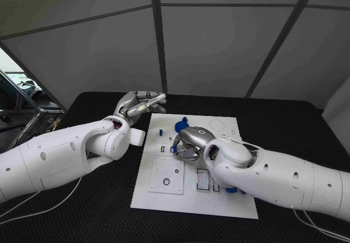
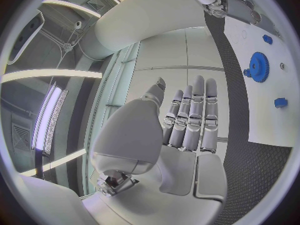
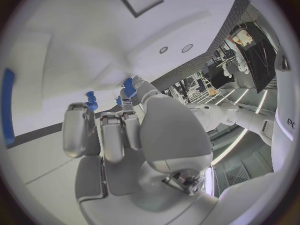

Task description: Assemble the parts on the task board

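The black tabletop (image 1: pixel 292 121) carries the white task board (image 1: pixel 219 197) at centre frame. The left hand (image 1: pixel 138 105) hovers upper left, fingers straight and empty. The right hand (image 1: pixel 191 142) curls over the board; its wrist view shows a small blue part (image 3: pixel 129 87) at its fingertips, whether held I cannot tell. The left wrist view shows a blue gear (image 2: pixel 258 66).

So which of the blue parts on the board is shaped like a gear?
The blue gear, round with a toothed rim, on the task board beyond the right hand. The other blue parts beside it are small plain pieces.
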Motion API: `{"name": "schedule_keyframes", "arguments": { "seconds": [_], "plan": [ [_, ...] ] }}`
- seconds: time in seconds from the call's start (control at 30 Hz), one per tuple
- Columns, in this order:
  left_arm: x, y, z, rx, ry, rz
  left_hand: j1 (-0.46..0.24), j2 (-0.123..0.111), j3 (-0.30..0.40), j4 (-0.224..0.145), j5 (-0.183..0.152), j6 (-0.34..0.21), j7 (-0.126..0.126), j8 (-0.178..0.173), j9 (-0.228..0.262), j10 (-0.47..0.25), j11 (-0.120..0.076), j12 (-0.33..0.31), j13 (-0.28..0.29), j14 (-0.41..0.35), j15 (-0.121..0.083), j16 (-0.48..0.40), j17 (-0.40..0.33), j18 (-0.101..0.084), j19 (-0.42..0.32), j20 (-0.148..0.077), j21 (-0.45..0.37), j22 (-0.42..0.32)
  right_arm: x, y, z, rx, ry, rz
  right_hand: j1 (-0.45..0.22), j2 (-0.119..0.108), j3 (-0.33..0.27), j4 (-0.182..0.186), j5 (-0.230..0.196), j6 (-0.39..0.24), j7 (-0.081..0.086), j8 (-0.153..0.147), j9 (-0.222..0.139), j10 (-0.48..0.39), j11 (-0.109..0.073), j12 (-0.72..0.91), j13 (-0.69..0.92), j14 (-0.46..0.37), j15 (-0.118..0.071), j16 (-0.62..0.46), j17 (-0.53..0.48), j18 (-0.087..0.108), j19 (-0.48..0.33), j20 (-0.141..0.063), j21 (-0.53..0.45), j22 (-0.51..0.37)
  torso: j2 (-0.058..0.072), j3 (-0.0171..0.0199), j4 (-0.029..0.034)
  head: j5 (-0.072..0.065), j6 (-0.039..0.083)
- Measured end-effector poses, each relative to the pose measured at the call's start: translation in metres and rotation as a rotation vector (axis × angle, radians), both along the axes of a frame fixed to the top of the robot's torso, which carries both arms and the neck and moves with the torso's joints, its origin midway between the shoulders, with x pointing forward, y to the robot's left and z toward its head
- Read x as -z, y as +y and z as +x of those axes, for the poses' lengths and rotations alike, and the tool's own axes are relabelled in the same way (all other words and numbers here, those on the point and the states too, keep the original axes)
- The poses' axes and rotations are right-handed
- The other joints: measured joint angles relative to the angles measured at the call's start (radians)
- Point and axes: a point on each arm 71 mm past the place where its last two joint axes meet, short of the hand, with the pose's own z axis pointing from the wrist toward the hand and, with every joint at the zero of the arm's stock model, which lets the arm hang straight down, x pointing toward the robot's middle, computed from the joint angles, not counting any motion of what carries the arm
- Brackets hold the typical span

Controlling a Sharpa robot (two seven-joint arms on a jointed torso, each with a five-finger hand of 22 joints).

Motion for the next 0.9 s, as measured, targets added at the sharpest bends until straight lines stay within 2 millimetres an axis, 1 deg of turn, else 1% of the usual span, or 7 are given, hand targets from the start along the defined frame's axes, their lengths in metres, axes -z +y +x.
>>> {"name": "schedule_keyframes", "arguments": {
  "seconds": [0.5, 0.53, 0.73, 0.87, 0.9],
  "plan": [
    [0.0001, -0.0005, 0.0001, 0.003, 0.001, -0.001, 0.0, 0.0, 0.0, 0.0, 0.0, 0.0, 0.0, 0.0, 0.0, 0.0, 0.0, 0.0, 0.0, 0.0, 0.0, 0.0, -0.001, 0.0, 0.0, 0.0, 0.0, 0.0, 0.0, -0.0017, 0.003, 0.013, -0.022, -0.017, -0.001, -0.002, -0.001, 0.001, -0.001, -0.005, 0.001, -0.004, 0.0, 0.0, 0.0, 0.0, 0.0, 0.0, 0.0, 0.0, 0.0, 0.0, 0.0, 0.0, 0.0, 0.0, 0.0, 0.0002, 0.0, -0.004, -0.001],
    [0.0001, -0.0005, 0.0001, 0.004, 0.001, -0.001, 0.0, 0.0, 0.0, 0.0, 0.0, 0.0, 0.0, 0.0, 0.0, 0.0, 0.0, 0.0, 0.0, 0.0, 0.0, 0.0, -0.001, 0.0, 0.0, 0.0, 0.0, 0.0, 0.0002, -0.0018, 0.0032, 0.014, -0.023, -0.018, -0.007, -0.007, -0.001, 0.001, -0.001, -0.005, 0.001, -0.006, 0.0, 0.0, 0.0, 0.0, 0.0, 0.0, 0.0, 0.0, 0.0, 0.0, 0.0, 0.0, 0.0, 0.0, 0.0, 0.0002, 0.0, -0.004, -0.002],
    [0.0002, -0.0005, 0.0002, 0.004, 0.001, -0.001, 0.0, 0.0, 0.0, 0.0, 0.0, 0.0, 0.0, 0.0, 0.0, 0.0, 0.0, 0.0, 0.0, 0.0, 0.0, 0.0, -0.001, 0.0, 0.0, 0.0, 0.0, 0.0, 0.0004, -0.0025, 0.0034, 0.015, -0.024, -0.021, -0.008, -0.008, -0.001, 0.001, -0.001, -0.006, 0.002, -0.006, 0.0, 0.0, 0.0, 0.0, 0.0, 0.0, 0.0, 0.0, 0.0, 0.0, 0.0, 0.0, 0.0, 0.0, 0.0, 0.0002, 0.0, -0.002, -0.002],
    [0.0002, -0.0005, 0.0002, 0.004, 0.001, -0.001, 0.0, 0.0, 0.0, 0.0, 0.0, 0.0, 0.0, 0.0, 0.0, 0.0, 0.0, 0.0, 0.0, 0.0, 0.0, 0.0, -0.001, 0.0, 0.0, 0.0, 0.0, 0.0, 0.0004, -0.0026, 0.0035, 0.014, -0.023, -0.024, -0.012, -0.012, -0.001, 0.001, -0.001, -0.006, 0.002, -0.006, 0.0, 0.0, 0.0, 0.0, 0.0, 0.0, 0.0, 0.0, 0.0, 0.0, 0.0, 0.0, 0.0, 0.0, 0.0, 0.0002, 0.0, -0.001, -0.003],
    [0.0002, -0.0004, 0.0002, 0.004, 0.002, -0.001, 0.0, 0.0, 0.0, 0.0, 0.0, 0.0, 0.0, 0.0, 0.0, 0.0, 0.0, 0.0, 0.0, 0.0, 0.0, 0.0, -0.001, 0.0, 0.0, 0.0, 0.0, 0.0, 0.0004, -0.0026, 0.0035, 0.014, -0.022, -0.025, -0.016, -0.016, -0.001, 0.001, -0.001, -0.006, 0.002, -0.006, 0.0, 0.0, 0.0, 0.0, 0.0, 0.0, 0.0, 0.0, 0.0, 0.0, 0.0, 0.0, 0.0, 0.0, 0.0, 0.0002, 0.0, -0.001, -0.003]
  ]
}}
